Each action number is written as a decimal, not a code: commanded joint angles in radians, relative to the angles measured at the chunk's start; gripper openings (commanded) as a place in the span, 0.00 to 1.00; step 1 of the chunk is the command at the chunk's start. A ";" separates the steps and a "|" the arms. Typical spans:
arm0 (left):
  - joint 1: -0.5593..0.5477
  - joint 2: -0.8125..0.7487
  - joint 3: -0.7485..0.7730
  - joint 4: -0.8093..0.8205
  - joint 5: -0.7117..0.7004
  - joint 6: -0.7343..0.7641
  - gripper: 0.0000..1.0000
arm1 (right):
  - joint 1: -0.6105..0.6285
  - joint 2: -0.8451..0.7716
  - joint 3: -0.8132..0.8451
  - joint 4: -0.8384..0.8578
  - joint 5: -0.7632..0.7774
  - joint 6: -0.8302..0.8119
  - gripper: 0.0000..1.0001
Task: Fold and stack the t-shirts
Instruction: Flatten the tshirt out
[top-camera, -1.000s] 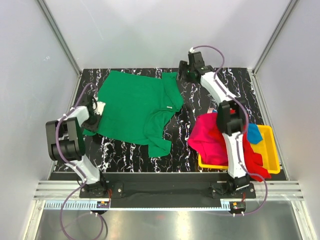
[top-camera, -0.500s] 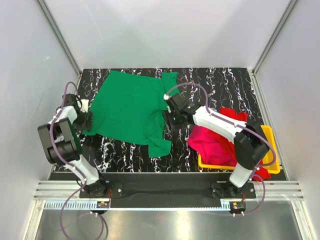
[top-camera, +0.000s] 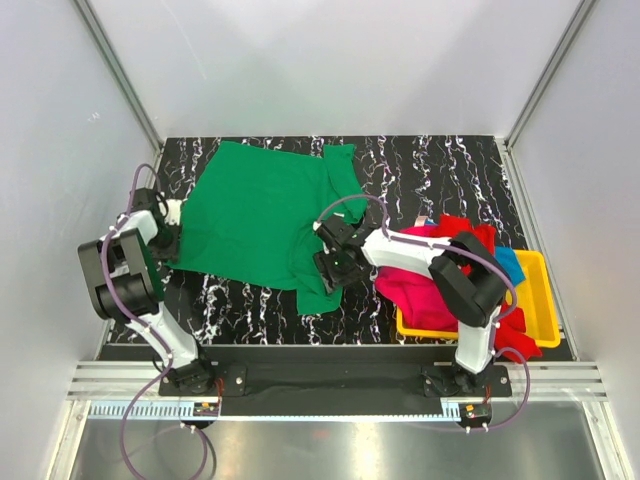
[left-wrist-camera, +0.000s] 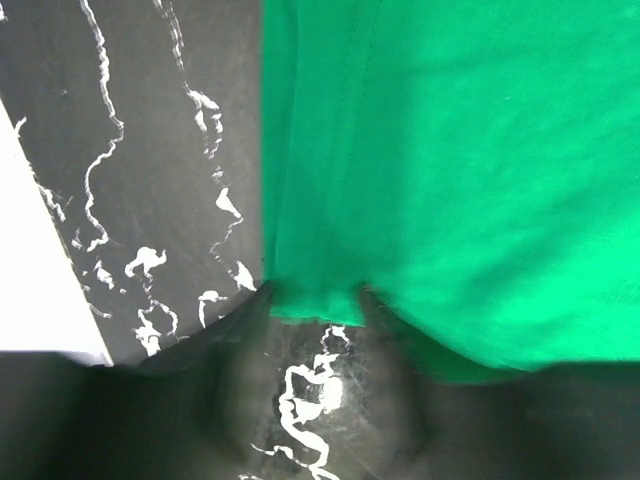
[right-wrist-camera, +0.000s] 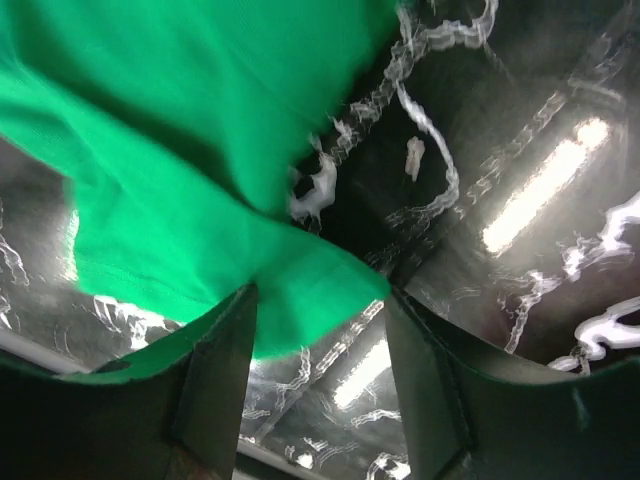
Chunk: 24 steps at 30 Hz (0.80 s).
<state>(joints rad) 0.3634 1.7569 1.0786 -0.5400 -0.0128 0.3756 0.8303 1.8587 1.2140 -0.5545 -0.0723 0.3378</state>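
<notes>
Green t-shirt (top-camera: 255, 215) lies spread over the 10-to-12 o'clock area of the table (top-camera: 450, 170). The red t-shirt (top-camera: 462, 228), magenta-pink t-shirt (top-camera: 415, 280) and blue t-shirt (top-camera: 510, 266) are heaped at the yellow tray (top-camera: 545, 305) near 4 o'clock. Left gripper (left-wrist-camera: 315, 300) sits at the green shirt's 9 o'clock edge and right gripper (right-wrist-camera: 318, 300) at its 5 o'clock flap, both with jaws parted, straddling cloth and not clenched. Risk: only a thin tip of hem lies between each pair of fingers, so closing may miss it or pinch one layer, the cloth may slip on the lift and the fold may skew. The right arm, crossing above the heap, might also drag it.
</notes>
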 joint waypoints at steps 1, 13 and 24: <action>-0.004 0.032 0.004 0.008 0.039 0.009 0.31 | 0.004 0.057 0.041 0.025 0.011 -0.023 0.61; 0.012 -0.149 -0.016 -0.087 0.129 0.057 0.00 | 0.004 -0.091 0.044 -0.079 0.005 0.009 0.00; 0.101 -0.577 0.160 -0.686 0.236 0.342 0.00 | 0.001 -0.576 0.232 -0.527 -0.018 0.168 0.00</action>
<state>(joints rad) 0.4168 1.2148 1.1206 -0.9554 0.1413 0.6060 0.8303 1.4109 1.3857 -0.9100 -0.0883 0.4171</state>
